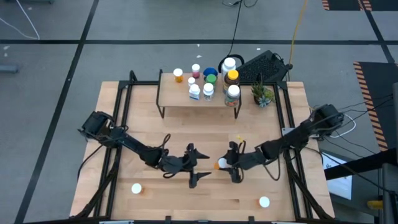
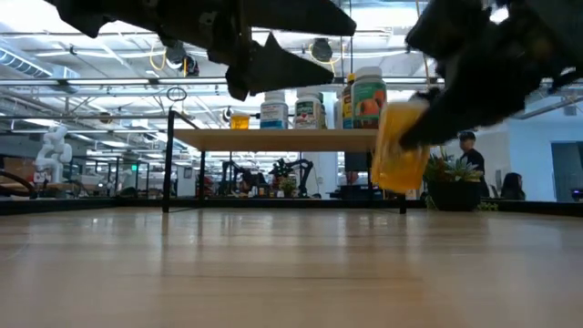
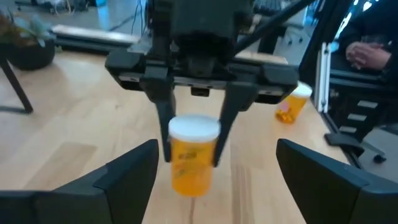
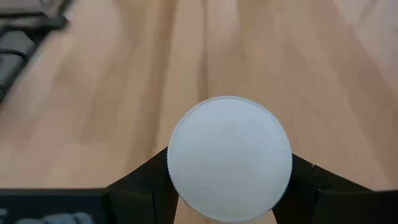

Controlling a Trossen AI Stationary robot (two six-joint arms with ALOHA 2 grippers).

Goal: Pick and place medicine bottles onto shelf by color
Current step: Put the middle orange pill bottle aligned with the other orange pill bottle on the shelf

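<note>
My right gripper [image 1: 229, 163] is shut on an orange medicine bottle [image 1: 221, 164] with a white cap, over the middle of the table. The low view shows this bottle [image 2: 401, 150] a little above the tabletop. My left gripper [image 1: 198, 165] faces it from the table's left, open and touching nothing; its fingers [image 3: 134, 177] spread wide in the left wrist view. The shelf [image 1: 180, 103] stands at the far middle of the table on black legs. It carries several bottles [image 1: 208, 86]: white, orange, blue, green and amber. My right gripper pinches the orange bottle between its two fingers [image 3: 163, 118], at the white cap and the top of the body [image 3: 194, 146]. The fingers come from the right, slanting down, one on each side of the cap [image 4: 230, 158]. The bottle hangs cap up, slightly tilted, clear of the table.
One white-capped orange bottle [image 1: 136, 188] lies near the front left and another [image 1: 264, 201] near the front right. A small potted plant [image 1: 262, 94] stands right of the shelf. A dark keyboard [image 1: 264, 65] lies behind the table. A person's hands [image 3: 367, 53] show beyond the table.
</note>
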